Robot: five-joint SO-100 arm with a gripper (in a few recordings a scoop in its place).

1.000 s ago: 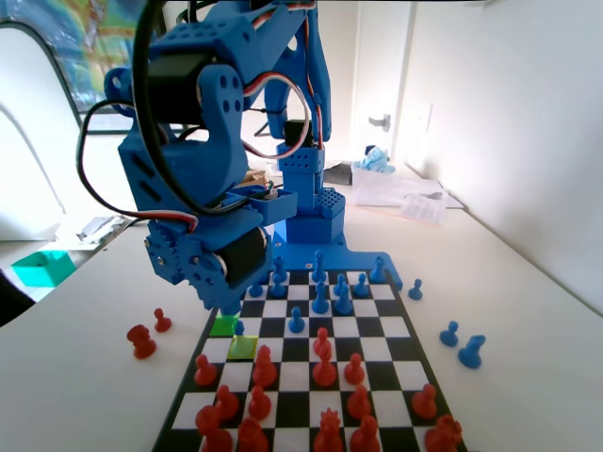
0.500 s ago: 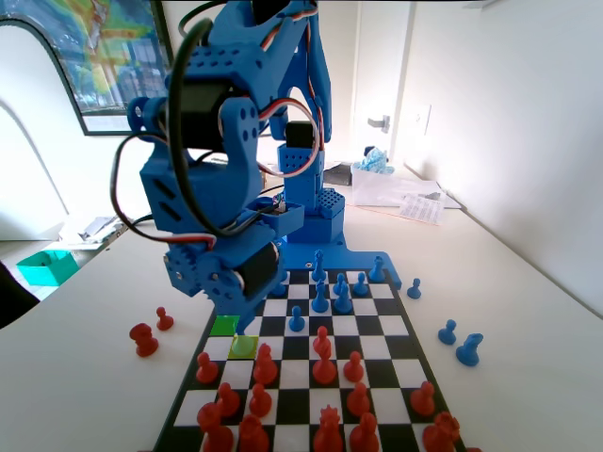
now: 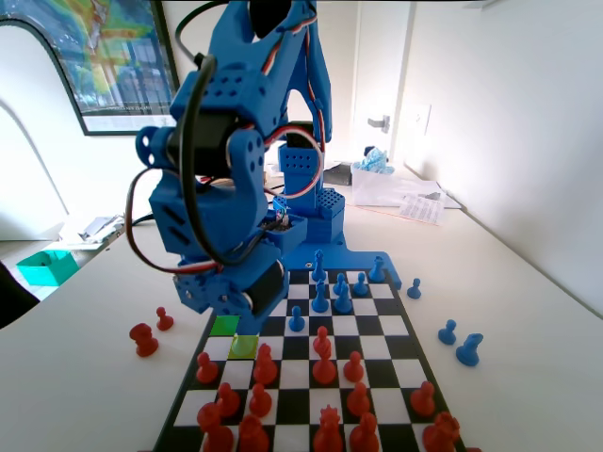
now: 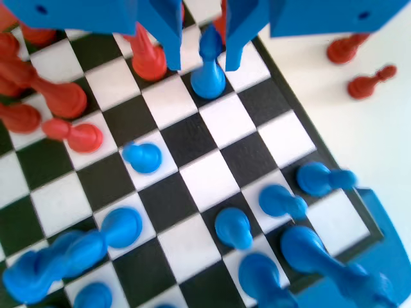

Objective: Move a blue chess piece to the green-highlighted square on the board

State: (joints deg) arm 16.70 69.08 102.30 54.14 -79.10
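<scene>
In the wrist view we see our two-finger blue gripper parted, its jaws flanking but apparently not clamping the small blue plastic pawn, which stands upright near the right rim of the black-and-white chequered board.

In the fixed view, the bright green square lies at the board's left edge, under the arm.

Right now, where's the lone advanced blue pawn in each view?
Fixed view: lone blue pawn mid-board, just ahead of the blue ranks.
Wrist view: left of centre, on a white square.
Shared landmark: off-board red pair, left of the board there, top right in wrist view.
</scene>
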